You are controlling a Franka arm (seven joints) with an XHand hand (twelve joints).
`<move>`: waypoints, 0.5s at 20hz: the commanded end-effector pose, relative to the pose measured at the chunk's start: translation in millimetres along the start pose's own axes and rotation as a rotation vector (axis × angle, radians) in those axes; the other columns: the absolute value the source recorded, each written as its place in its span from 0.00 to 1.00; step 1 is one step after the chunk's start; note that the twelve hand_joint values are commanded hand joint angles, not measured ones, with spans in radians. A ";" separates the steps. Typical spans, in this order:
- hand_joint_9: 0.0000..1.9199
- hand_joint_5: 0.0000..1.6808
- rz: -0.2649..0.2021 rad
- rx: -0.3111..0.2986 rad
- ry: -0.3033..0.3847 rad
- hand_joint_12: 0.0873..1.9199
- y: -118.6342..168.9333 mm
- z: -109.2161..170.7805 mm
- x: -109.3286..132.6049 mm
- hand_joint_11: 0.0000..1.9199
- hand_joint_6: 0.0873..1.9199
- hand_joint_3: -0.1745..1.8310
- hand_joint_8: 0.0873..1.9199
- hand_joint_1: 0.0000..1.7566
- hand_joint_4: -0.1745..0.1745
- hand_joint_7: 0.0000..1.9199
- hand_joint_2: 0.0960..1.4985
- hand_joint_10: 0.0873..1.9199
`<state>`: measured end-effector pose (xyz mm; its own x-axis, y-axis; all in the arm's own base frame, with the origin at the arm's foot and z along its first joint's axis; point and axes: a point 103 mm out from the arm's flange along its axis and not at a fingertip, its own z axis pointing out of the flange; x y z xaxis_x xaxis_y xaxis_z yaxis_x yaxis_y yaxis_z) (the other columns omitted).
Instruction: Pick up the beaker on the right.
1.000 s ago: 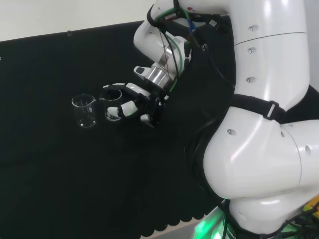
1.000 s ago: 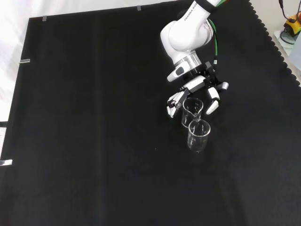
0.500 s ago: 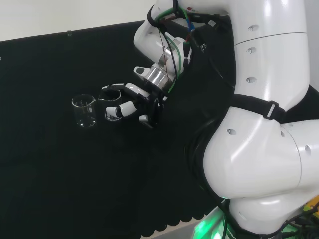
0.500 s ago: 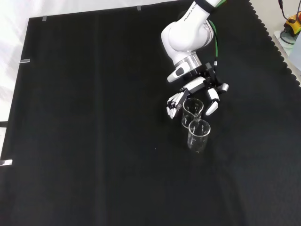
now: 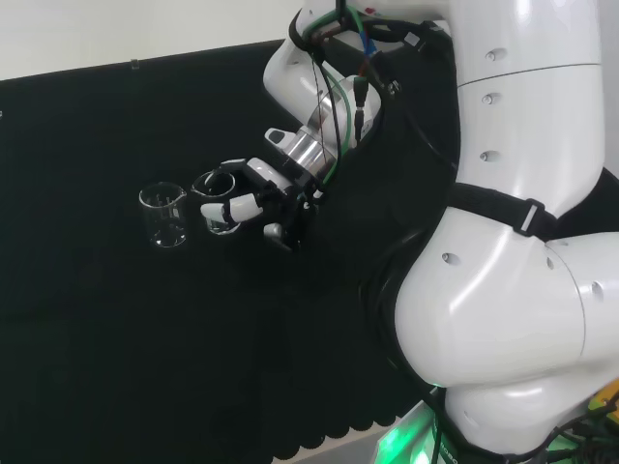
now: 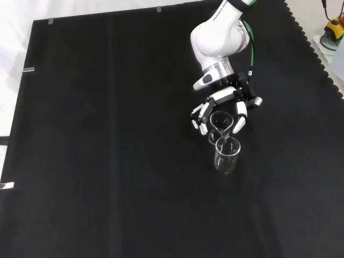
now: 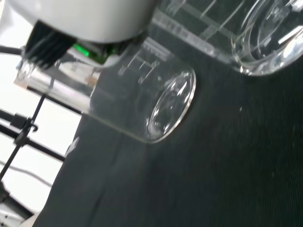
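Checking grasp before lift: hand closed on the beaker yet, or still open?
Shut on it. In the front view the hand has fingers curled on both sides of the farther beaker; the other beaker stands free.

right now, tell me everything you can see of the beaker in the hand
The beaker is clear glass, small and cylindrical, with printed graduation marks on its wall and nothing visible inside. In the front view it stands roughly upright just behind a second beaker; whether the two touch I cannot tell. The hand has its fingers curled round it from both sides. Whether its base is on the cloth is unclear.
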<state>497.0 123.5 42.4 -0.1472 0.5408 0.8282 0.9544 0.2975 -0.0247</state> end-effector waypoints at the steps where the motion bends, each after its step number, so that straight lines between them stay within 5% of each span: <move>1: 0.50 0.64 0.020 -0.051 -0.012 0.60 -1.3 -11.4 -0.6 0.27 0.49 0.40 0.34 0.70 0.42 0.60 0.46 0.27; 3: 0.54 0.65 0.016 -0.057 -0.008 0.57 -0.7 -16.9 1.3 0.33 0.48 0.43 0.33 0.72 0.49 0.66 0.42 0.26; 10: 0.62 0.70 -0.018 -0.060 -0.007 0.52 0.2 -35.9 15.1 0.42 0.42 0.49 0.27 0.74 0.34 0.73 0.34 0.22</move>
<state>502.8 108.2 63.7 -0.1469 0.5430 0.8268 0.9671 0.2545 0.0047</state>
